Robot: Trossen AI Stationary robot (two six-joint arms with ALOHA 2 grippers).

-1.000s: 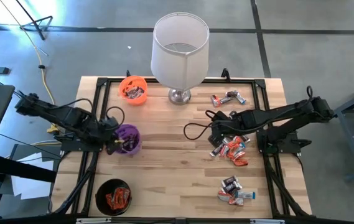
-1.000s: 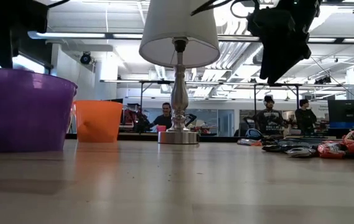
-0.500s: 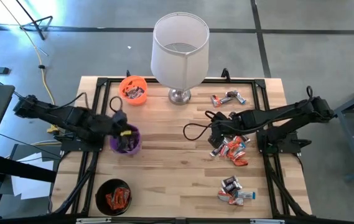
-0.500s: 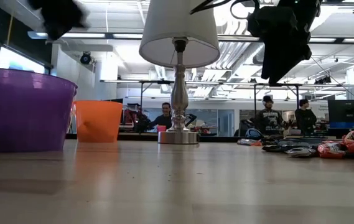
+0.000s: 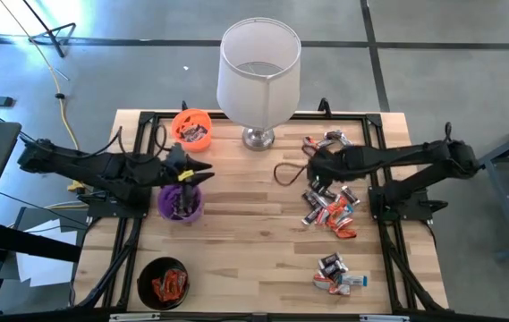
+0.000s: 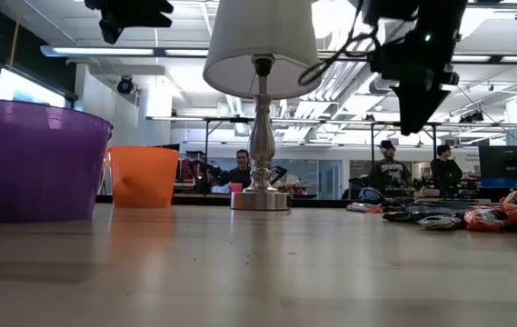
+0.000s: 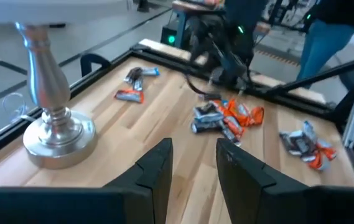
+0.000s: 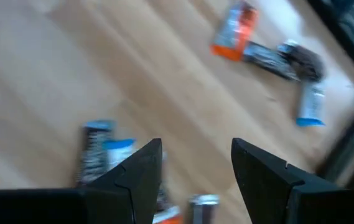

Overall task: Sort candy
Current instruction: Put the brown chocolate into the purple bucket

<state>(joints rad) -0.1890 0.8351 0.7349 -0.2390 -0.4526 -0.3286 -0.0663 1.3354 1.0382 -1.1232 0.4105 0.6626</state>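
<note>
The candy lies in three groups on the table's right half: a pile (image 5: 330,213), a far group (image 5: 328,140) and a near group (image 5: 339,273). My left gripper (image 5: 204,172) is open and empty. It hovers high, just past the far right rim of the purple cup (image 5: 181,201), and points toward the table's right; it also shows in the left wrist view (image 7: 194,155). My right gripper (image 5: 315,172) is open and empty, in the air between the pile and the far group; it also shows in the right wrist view (image 8: 195,162). Below it lie the far group's sweets (image 8: 270,53) and a silver-blue sweet (image 8: 102,155).
A lamp with a white shade (image 5: 258,76) stands on a metal foot (image 7: 58,134) at the far middle. An orange cup (image 5: 191,129) with candy stands at the far left, a black cup (image 5: 163,282) with orange-red candy at the near left. People stand beyond the table (image 6: 394,168).
My left gripper has risen from the purple cup's left side and gone across it toward the table's right. My right gripper has gone from above the candy pile toward the table's far edge, nearer the far group.
</note>
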